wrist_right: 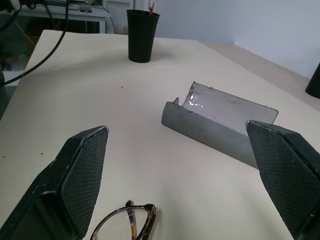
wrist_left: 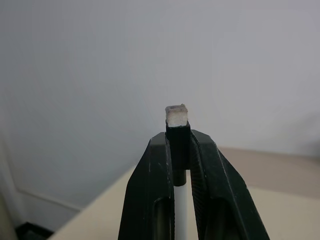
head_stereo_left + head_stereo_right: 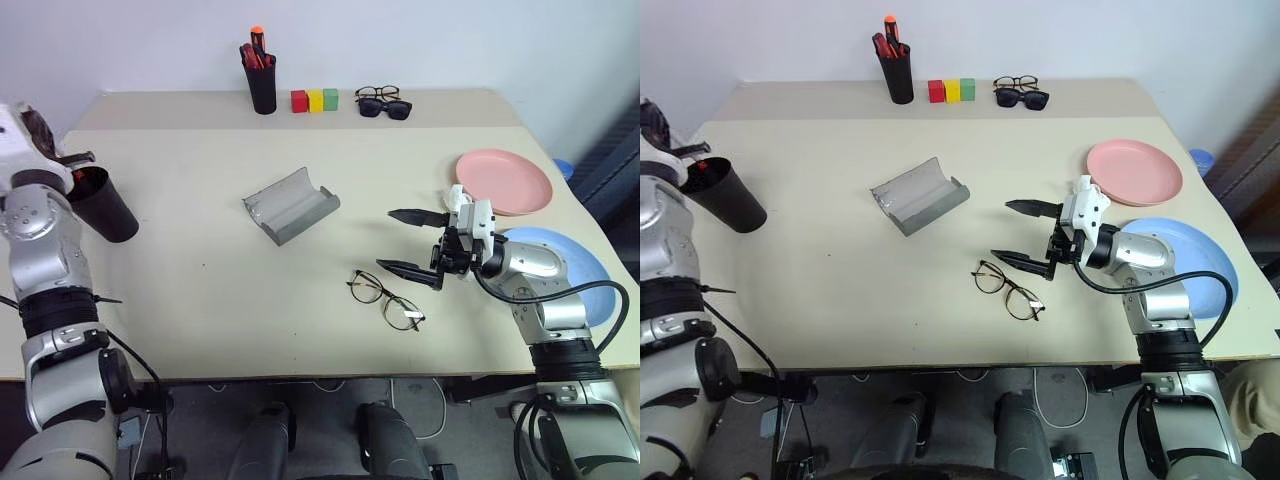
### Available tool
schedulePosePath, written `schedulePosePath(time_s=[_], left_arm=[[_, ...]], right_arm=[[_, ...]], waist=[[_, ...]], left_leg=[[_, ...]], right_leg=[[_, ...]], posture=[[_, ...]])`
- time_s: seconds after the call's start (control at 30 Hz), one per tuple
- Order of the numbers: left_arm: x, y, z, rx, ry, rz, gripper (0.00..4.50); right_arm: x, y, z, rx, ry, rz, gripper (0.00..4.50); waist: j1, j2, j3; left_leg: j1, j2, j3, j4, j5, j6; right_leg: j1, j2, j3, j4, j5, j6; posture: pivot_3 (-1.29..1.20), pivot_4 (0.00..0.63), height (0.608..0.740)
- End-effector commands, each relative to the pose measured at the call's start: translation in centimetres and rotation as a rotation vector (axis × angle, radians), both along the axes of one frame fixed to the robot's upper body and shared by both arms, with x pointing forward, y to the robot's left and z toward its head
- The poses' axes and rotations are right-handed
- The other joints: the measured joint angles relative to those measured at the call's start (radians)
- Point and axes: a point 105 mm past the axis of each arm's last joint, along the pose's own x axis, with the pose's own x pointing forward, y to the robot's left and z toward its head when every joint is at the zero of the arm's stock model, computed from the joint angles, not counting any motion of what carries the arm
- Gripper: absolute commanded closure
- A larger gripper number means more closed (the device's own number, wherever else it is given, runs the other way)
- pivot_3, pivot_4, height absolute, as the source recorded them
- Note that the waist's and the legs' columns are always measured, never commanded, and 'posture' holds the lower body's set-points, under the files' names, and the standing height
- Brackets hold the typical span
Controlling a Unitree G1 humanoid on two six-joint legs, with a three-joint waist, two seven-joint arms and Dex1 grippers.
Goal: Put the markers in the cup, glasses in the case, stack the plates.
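Observation:
My left gripper [image 3: 78,158] hovers at the rim of the black cup [image 3: 105,210] at the table's left edge. It is shut on a slim marker [image 2: 177,117], whose dark end pokes up between the fingers; red shows in the cup's mouth. My right gripper [image 3: 388,240] stands wide open and level, pointing left, just right of the wire-frame glasses [image 3: 385,298] lying on the table. The grey case [image 3: 290,205] lies open at mid-table. The pink plate [image 3: 505,180] sits at the right, and the blue plate [image 3: 575,265] lies partly under my right arm.
Against the back wall stand a black pen holder [image 3: 263,85] with orange-topped markers, three coloured blocks [image 3: 315,100], and sunglasses with another dark pair [image 3: 385,103]. The table's front edge runs close below the glasses.

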Motion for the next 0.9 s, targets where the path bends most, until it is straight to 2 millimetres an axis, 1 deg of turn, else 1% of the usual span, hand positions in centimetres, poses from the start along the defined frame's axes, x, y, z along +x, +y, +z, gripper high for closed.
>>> schedulePosePath(time_s=[0.03,0.2,0.27,0.3,0.33,0.37,0.43,0.47,0.5,0.57,0.63,0.67,0.7,0.73,0.77,0.8,0.83,0.87,0.9], left_arm=[[-0.5,-0.5,0.7,0.014,-0.025,-0.003,4.44],[-0.8,-1.5,-1.3,0.017,0.020,-0.016,4.44],[-1.0,-1.7,-2.3,0.034,0.070,-0.019,4.44],[-1.0,-2.0,-2.6,0.076,0.103,-0.034,3.59],[-1.0,-2.2,-2.8,0.130,0.130,-0.046,3.21],[-1.0,-2.3,-3.1,0.147,0.143,-0.053,2.71],[-1.3,-2.3,-3.0,0.120,0.113,-0.049,1.77],[-1.4,-2.3,-2.8,0.103,0.091,-0.050,1.16],[-1.5,-2.4,-2.6,0.095,0.070,-0.055,0.73],[-1.5,-3.3,-1.8,0.075,0.026,-0.084,0.73],[-1.2,-4.7,-0.8,0.044,0.010,-0.139,0.73],[-0.8,-5.8,-0.2,0.027,0.021,-0.192,0.73],[0.0,-8.1,0.4,0.038,0.085,-0.324,0.73],[0.4,-10.6,0.8,0.068,0.148,-0.472,0.73],[0.5,-13.8,1.4,0.133,0.200,-0.655,0.73],[0.2,-16.3,1.7,0.190,0.239,-0.808,0.73],[0.0,-17.8,1.8,0.169,0.268,-0.902,0.73],[0.0,-18.8,1.4,0.141,0.323,-0.970,0.73],[0.1,-20.4,-0.1,0.176,0.438,-1.043,0.73]], right_arm=[[-0.4,-0.1,1.3,0.013,-0.054,0.005,0.00],[-0.6,-0.1,1.2,0.012,-0.050,0.004,0.00],[-0.6,-0.1,1.2,0.012,-0.049,0.004,0.00],[-0.6,-0.1,1.2,0.011,-0.049,0.004,0.00],[-0.6,-0.1,1.2,0.011,-0.048,0.003,0.00],[-0.6,-0.1,1.2,0.011,-0.048,0.002,0.00],[-0.6,-0.2,1.3,0.010,-0.048,0.000,0.00],[-0.6,-0.2,1.3,0.010,-0.048,-0.001,0.00],[-0.5,-0.2,1.3,0.009,-0.048,-0.002,0.00],[-0.5,-0.3,1.3,0.008,-0.048,-0.007,0.00],[-0.4,-0.4,1.3,0.008,-0.048,-0.014,0.00],[-0.4,-0.5,1.3,0.007,-0.045,-0.019,0.00],[-0.4,-0.7,1.3,0.005,-0.038,-0.028,0.00],[-0.4,-0.9,1.2,0.003,-0.031,-0.037,0.00],[-0.5,-1.2,1.1,-0.005,-0.019,-0.050,0.00],[-0.5,-1.4,0.9,-0.017,-0.007,-0.062,0.00],[-0.7,-1.7,0.7,-0.028,0.003,-0.071,0.00],[-0.8,-2.0,0.6,-0.035,0.014,-0.080,0.00],[-1.1,-2.5,0.3,-0.045,0.024,-0.101,0.00]], waist=[[0.000,0.000,0.000],[-0.002,0.000,0.000],[-0.001,0.000,0.000],[-0.001,0.000,0.000],[-0.001,0.000,0.000],[0.000,0.000,0.000],[0.001,0.000,0.000],[0.002,0.000,0.000],[0.003,0.000,0.000],[0.004,0.000,0.000],[0.004,0.000,0.000],[0.005,0.000,0.000],[0.005,0.000,0.000],[0.006,-0.001,0.001],[0.006,-0.001,0.001],[0.007,-0.001,0.001],[0.007,-0.001,0.001],[0.003,-0.001,0.000],[0.002,0.000,0.000]], left_leg=[[0.000,0.000,0.000,0.000,0.000,0.000],[0.000,0.000,0.000,0.000,0.000,0.000],[0.000,0.000,0.000,0.000,0.000,0.000],[0.000,0.000,0.000,0.000,0.000,0.000],[0.000,0.000,0.000,0.000,0.000,0.000],[0.000,0.000,0.000,0.000,0.000,0.000],[0.000,0.000,0.000,0.000,0.000,0.000],[0.000,0.000,0.000,0.000,0.000,0.000],[0.000,0.000,0.000,0.000,0.000,0.000],[0.000,0.000,0.000,0.000,0.000,0.000],[0.000,0.000,0.000,0.000,0.000,0.000],[0.000,0.000,0.000,0.000,0.000,0.000],[-0.001,0.000,0.000,0.000,0.000,0.000],[-0.001,0.000,-0.001,0.000,0.000,0.000],[-0.001,0.000,-0.001,0.001,0.000,0.000],[-0.001,0.000,-0.001,0.001,0.000,0.000],[-0.002,-0.001,-0.001,0.001,0.000,0.000],[-0.002,-0.001,-0.001,0.001,0.000,0.000],[-0.002,-0.001,0.000,0.000,0.000,0.000]], right_leg=[[0.000,0.000,0.000,0.000,0.000,0.000],[0.000,0.000,0.000,0.000,0.000,0.000],[0.000,0.000,0.000,0.000,0.000,0.000],[0.000,0.000,0.000,0.000,0.000,0.000],[0.000,0.000,0.000,0.000,0.000,0.000],[0.000,0.000,0.000,0.000,0.000,0.000],[0.000,0.000,0.000,0.000,0.000,0.000],[0.000,0.000,0.000,0.000,0.000,0.000],[0.000,0.000,0.000,-0.001,0.000,0.000],[0.000,0.000,0.000,-0.001,0.000,0.000],[0.000,-0.001,0.000,-0.001,0.000,0.000],[0.000,-0.001,0.000,-0.001,0.000,0.000],[0.000,-0.001,0.000,-0.001,0.000,0.000],[0.000,0.000,0.000,-0.001,0.000,0.000],[0.000,0.000,-0.001,-0.001,0.000,0.000],[0.001,0.000,-0.001,-0.001,0.000,0.000],[0.001,0.000,-0.001,-0.002,0.000,0.000],[0.001,0.000,-0.001,-0.003,0.000,0.000],[0.002,-0.001,0.000,-0.004,0.000,0.000]], posture=[[0.00,0.150,0.740],[0.00,0.150,0.740],[0.00,0.150,0.740],[0.00,0.150,0.740],[0.00,0.150,0.740],[0.00,0.150,0.740],[0.00,0.150,0.740],[0.00,0.150,0.740],[0.00,0.150,0.740],[0.00,0.150,0.740],[0.00,0.150,0.740],[0.00,0.150,0.740],[0.00,0.150,0.740],[0.00,0.150,0.740],[0.00,0.150,0.740],[0.00,0.150,0.740],[0.00,0.150,0.740],[0.00,0.150,0.740],[0.00,0.150,0.740]])
